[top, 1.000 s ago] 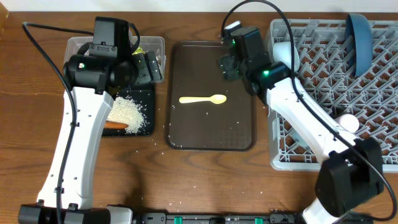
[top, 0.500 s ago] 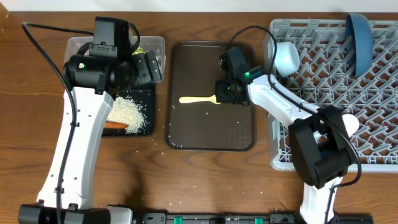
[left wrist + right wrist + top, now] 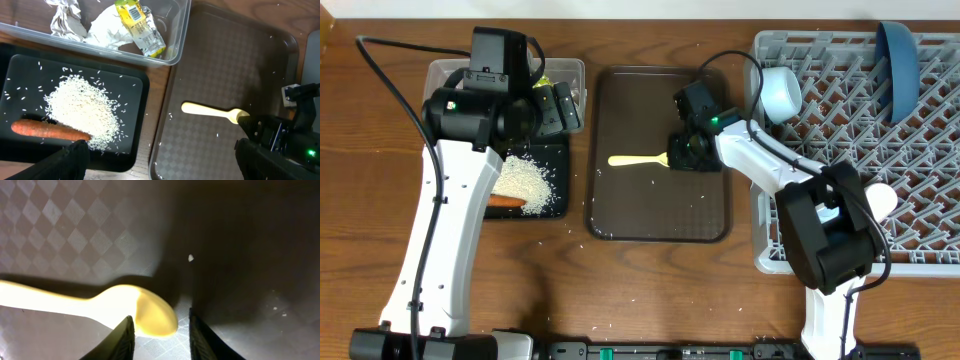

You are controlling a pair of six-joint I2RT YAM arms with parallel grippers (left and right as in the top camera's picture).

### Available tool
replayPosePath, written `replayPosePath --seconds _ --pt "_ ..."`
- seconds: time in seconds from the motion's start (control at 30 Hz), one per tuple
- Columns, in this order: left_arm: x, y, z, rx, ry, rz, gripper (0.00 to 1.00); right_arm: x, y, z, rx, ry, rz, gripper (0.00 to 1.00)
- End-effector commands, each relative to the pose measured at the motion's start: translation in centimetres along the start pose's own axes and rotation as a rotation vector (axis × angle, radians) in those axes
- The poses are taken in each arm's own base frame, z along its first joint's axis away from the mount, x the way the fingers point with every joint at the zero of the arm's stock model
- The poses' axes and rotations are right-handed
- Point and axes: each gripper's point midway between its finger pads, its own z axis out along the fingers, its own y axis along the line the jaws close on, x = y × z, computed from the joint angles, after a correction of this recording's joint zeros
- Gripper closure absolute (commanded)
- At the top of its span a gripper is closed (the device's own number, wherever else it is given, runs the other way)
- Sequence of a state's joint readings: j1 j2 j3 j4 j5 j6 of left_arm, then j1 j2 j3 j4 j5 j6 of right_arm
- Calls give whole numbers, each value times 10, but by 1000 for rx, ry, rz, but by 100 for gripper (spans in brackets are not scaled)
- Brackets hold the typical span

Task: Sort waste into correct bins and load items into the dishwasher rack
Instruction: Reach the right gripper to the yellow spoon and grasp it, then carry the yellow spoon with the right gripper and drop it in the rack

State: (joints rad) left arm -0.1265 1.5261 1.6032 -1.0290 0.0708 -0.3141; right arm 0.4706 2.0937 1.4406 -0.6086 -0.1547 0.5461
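The grey dishwasher rack (image 3: 840, 215), seen mostly in the overhead view, fills the 3 o'clock side of the wooden surface (image 3: 350, 250). A dark blue plate (image 3: 898, 60) stands on edge at its 1 o'clock corner and a pale cup (image 3: 780, 90) lies at its 10 o'clock corner.

The brown serving tray (image 3: 620, 215) sits at centre. On it lies the pale yellow spoon (image 3: 635, 160), long axis along 9–3 o'clock, handle toward 9, bowl toward 3. In the overhead view the right arm covers the bowl. The right wrist view shows it (image 3: 150, 317), hollow side up, between the parted fingers of the right claw (image 3: 160, 335); that claw is closing, with a sliver of tray visible beside one finger.

At 9 o'clock of the serving tray lie the clear tub (image 3: 176, 52) and, toward 6 o'clock of it, the black tray (image 3: 131, 150). The overhead view hides much of both under the left arm. The left wrist view shows crumpled paper (image 3: 62, 20) and a yellow-green wrapper (image 3: 140, 25) in the tub, and a rice heap (image 3: 85, 112) touching a carrot piece (image 3: 47, 131) in the black tray, the carrot's long axis roughly 9–3 o'clock.

The left claw (image 3: 160, 162) is spread wide and holds nothing.
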Motion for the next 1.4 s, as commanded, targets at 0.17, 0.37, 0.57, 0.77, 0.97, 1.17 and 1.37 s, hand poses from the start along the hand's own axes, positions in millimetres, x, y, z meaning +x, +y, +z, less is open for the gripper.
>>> replayPosePath --seconds 0.17,0.37,0.57,0.77,0.97,1.17,1.37 --pt "-1 2 0 -14 -5 4 5 1 -9 12 -33 46 63 90" --pt "-1 2 0 -14 -5 4 5 0 -9 12 -34 45 64 99" --pt "-1 2 0 -14 -5 4 5 -4 -2 8 -82 44 12 99" --pt "-1 2 0 -14 -5 4 4 -29 3 -36 -138 -48 -53 99" --pt "-1 2 0 -14 -5 4 5 -41 5 -92 -158 -145 -156 99" --pt "-1 2 0 -14 -5 4 5 -45 0 -129 -138 -211 -236 99" --pt "-1 2 0 -14 -5 4 5 -58 -9 -185 -85 -358 -279 99"
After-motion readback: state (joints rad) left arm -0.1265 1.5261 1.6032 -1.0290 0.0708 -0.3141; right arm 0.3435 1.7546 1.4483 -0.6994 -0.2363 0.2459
